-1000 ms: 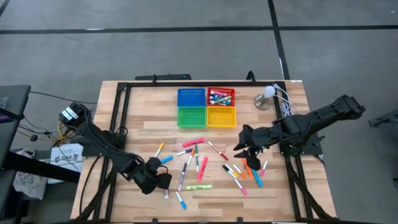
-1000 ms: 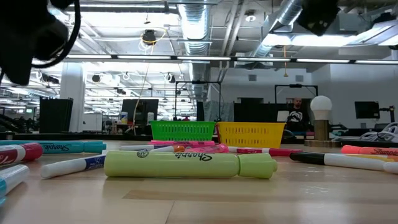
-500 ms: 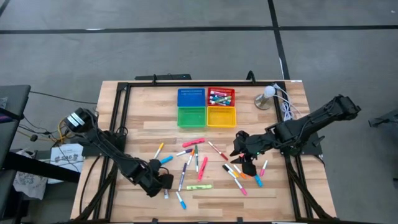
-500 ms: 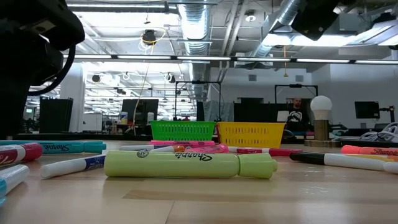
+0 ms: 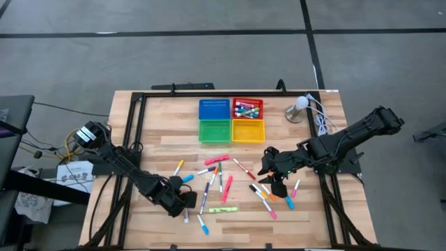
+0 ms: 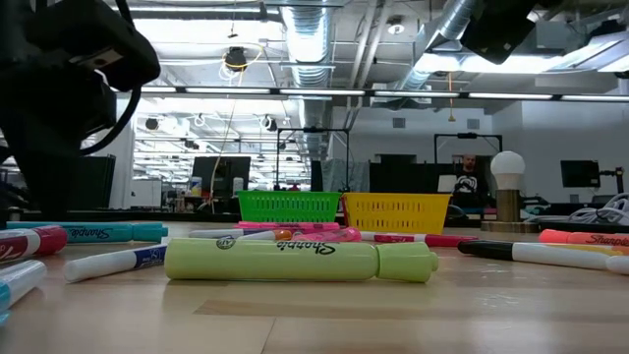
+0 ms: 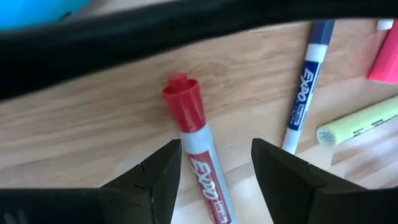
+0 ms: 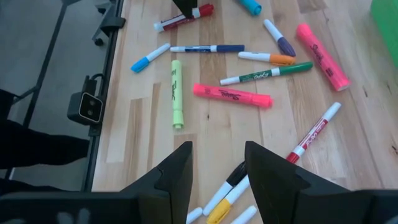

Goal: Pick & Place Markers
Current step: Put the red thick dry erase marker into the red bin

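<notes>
My left hand (image 7: 214, 171) sits low over the near-left part of the desk (image 5: 313, 216), fingers parted to a middling gap with nothing between them yet; in its wrist view a red-capped marker (image 7: 196, 149) lies on the wood right in that gap, its long axis running straight out ahead between the fingers, cap pointing away; so as I judge it the coming move is simply down and close, with the fingers either side of the barrel. A blue marker (image 7: 305, 93) lies near on one side, roughly parallel, and a yellow highlighter (image 7: 357, 121) beyond it; both look clear of the fingers, though the blue one leaves little room for drift that way.

My right hand (image 5: 273, 171) hovers over the right-hand scatter of markers (image 5: 268, 195), fingers likewise part open and empty; its wrist view shows a black-capped marker (image 8: 231, 180) and a yellow one (image 8: 225, 206) just ahead of the fingers, lying slantwise.

The trays (image 5: 231, 120) stand close together at the far middle of the desk; the red tray (image 5: 247, 109) already has markers in it; the wood between looks open for carrying.
</notes>
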